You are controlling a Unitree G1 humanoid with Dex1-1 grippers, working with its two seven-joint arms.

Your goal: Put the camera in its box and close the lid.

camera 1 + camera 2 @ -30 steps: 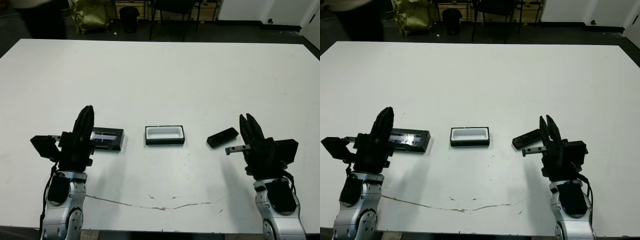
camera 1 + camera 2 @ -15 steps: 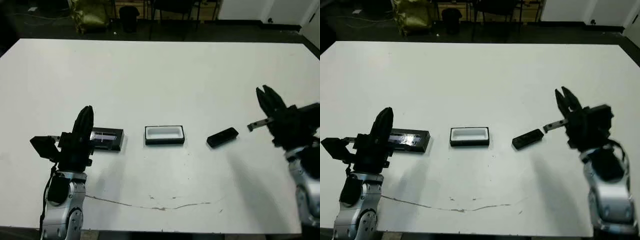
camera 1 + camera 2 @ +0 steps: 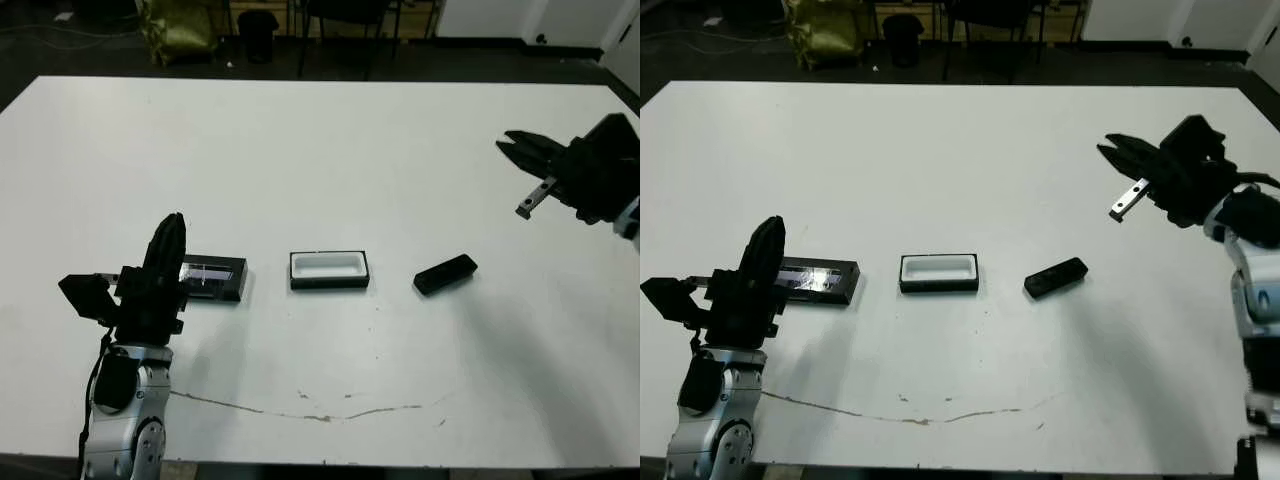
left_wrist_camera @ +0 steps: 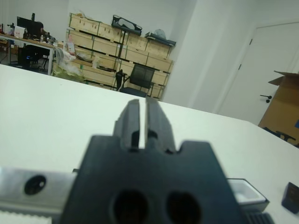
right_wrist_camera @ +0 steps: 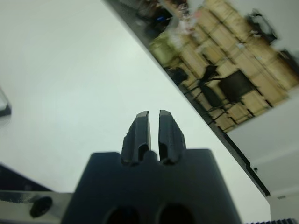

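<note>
Raised and swung outward, the right end effector (image 3: pixel 512 143) hangs empty, fingers nearly shut, up and right of the camera (image 3: pixel 445 274). Lying aslant on the counter (image 3: pixel 320 150) beside the box (image 3: pixel 329 270), it is nearer this arm.

On the table (image 3: pixel 320 150), three things lie in a row: the lid (image 3: pixel 213 279) at left, the box (image 3: pixel 329 270) in the middle, apparently empty, and the camera (image 3: pixel 445 274) at right.
</note>
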